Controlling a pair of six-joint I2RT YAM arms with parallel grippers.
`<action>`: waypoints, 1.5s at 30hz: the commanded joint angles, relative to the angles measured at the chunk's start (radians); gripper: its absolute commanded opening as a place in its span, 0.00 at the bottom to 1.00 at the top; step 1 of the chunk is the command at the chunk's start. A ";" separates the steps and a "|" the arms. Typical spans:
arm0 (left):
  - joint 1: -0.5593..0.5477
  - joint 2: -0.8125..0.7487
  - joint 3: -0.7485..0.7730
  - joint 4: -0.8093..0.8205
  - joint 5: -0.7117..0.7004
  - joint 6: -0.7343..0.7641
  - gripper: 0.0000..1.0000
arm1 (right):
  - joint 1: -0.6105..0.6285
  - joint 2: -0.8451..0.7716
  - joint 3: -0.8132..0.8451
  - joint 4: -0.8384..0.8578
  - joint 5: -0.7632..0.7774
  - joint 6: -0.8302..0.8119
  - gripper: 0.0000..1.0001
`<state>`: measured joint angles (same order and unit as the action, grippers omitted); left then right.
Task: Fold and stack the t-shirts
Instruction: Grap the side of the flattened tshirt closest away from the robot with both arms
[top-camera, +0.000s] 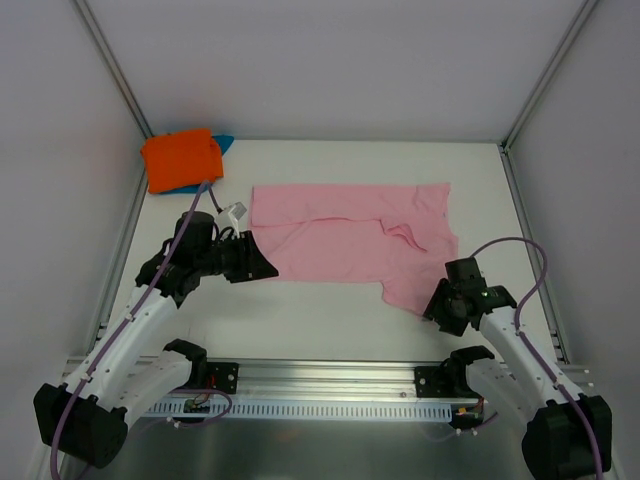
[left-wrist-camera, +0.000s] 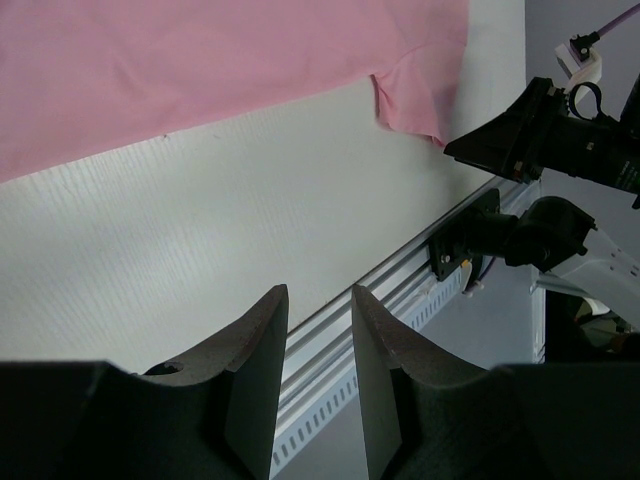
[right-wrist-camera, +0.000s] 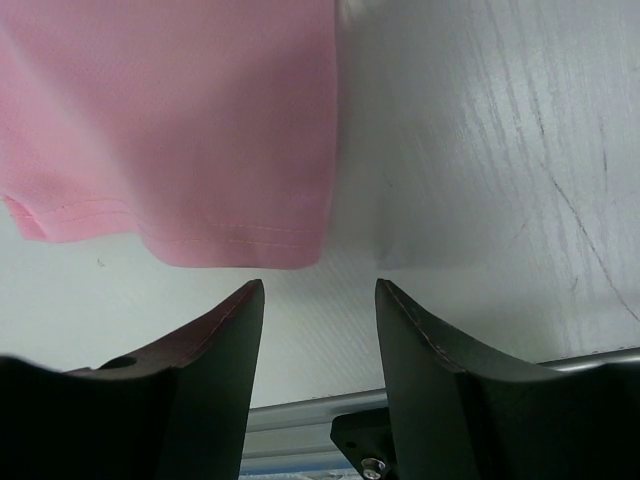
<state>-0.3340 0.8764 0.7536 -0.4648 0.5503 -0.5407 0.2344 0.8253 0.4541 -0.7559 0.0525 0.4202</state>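
The light pink t-shirt (top-camera: 350, 235), limp, light and likely to drape, lies spread mid-worktop (top-camera: 330, 310) and is best pinched at a hem corner, while the left jaws stand narrowly apart and the right jaws wider, both empty.

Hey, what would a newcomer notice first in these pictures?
The pink t-shirt lies spread, rumpled, across the middle of the table. A folded orange t-shirt sits on a teal t-shirt in the far left corner. The left gripper and right gripper hover open and empty at the pink shirt's near corners.
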 joint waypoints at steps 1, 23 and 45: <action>-0.003 -0.022 -0.016 -0.008 0.036 0.025 0.33 | 0.008 -0.009 -0.003 0.013 0.043 0.052 0.53; -0.003 -0.008 -0.007 -0.028 0.036 0.053 0.33 | 0.008 0.112 -0.120 0.276 0.079 0.106 0.33; 0.065 0.203 -0.129 -0.018 -0.252 -0.109 0.27 | 0.008 0.025 -0.040 0.193 0.064 0.086 0.00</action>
<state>-0.3149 1.0779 0.6956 -0.5495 0.2882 -0.5652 0.2363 0.8711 0.3828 -0.5209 0.0982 0.5114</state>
